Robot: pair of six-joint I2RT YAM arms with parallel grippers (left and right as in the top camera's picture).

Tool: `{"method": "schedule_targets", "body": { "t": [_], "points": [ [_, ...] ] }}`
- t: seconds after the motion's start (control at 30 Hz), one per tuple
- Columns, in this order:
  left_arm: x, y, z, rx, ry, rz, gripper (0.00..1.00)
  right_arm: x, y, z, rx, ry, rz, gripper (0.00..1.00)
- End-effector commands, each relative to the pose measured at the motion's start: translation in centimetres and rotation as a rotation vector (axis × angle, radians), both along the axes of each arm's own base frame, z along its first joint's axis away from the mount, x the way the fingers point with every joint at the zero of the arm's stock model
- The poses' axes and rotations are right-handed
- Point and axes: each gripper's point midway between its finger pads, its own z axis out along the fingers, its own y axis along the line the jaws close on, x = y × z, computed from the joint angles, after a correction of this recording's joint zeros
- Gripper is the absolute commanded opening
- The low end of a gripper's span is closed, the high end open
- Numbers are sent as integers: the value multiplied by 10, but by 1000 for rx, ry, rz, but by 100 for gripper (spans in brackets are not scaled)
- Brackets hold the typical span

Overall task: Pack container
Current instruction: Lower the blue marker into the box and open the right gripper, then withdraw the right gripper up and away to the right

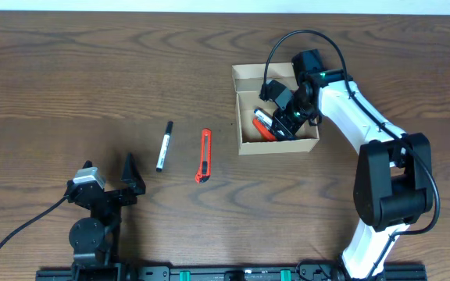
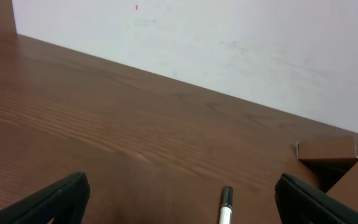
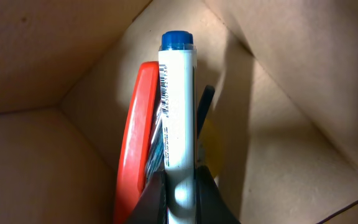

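At the upper right of the overhead frame, my right gripper [image 3: 179,190] is inside the container [image 1: 246,78], closed tight on a blue-capped white marker [image 3: 178,106]; a red box cutter [image 3: 137,130] lies touching it. My left gripper [image 2: 180,205] is wide open, holding nothing.

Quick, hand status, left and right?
Left hand: open, empty.
Right hand: closed on a blue-capped white marker, down inside the container.
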Motion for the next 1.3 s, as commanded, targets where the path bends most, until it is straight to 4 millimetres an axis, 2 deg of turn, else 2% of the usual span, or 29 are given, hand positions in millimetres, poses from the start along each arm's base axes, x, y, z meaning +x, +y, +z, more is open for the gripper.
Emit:
{"method": "schedule_targets", "body": {
  "t": [0.0,0.03,0.07,0.1,0.13,0.17,0.23,0.33,0.43,0.57,0.8,1.07,1.17,1.23,1.27],
  "points": [
    [-1,5,-18,24,55,24,95,-3,0,-11,-3,31,-9,6],
    [-1,5,-18,24,55,24,95,-3,0,-11,-3,31,-9,18],
    [-1,5,-18,24,55,24,95,-3,0,-11,-3,32,-12,47],
    [-1,5,-18,24,55,24,95,-3,0,-11,-2,35,-20,57],
    [-1,5,-18,24,55,24,95,-3,0,-11,-2,35,-20,57],
    [-1,5,-18,24,55,24,95,-3,0,-11,-2,35,-20,61],
    [-1,5,-18,24,55,24,95,-2,0,-11,-1,35,-27,77],
    [-1,5,-18,24,55,24,95,0,1,-8,1,32,-36,93],
    [-1,5,-18,24,55,24,95,8,3,1,9,19,-63,99],
    [-1,5,-18,24,55,24,95,26,7,25,25,-22,-82,99],
    [-1,5,-18,24,55,24,95,57,15,90,57,-130,-91,99],
    [-1,5,-18,24,55,24,95,69,13,175,99,-200,-189,99],
    [-1,5,-18,24,55,24,95,72,-3,197,54,-227,-274,99],
    [-1,5,-18,24,55,24,95,74,-30,205,-54,-254,-379,99],
    [-1,5,-18,24,55,24,95,75,-52,207,-140,-270,-464,99]
  ]
}}
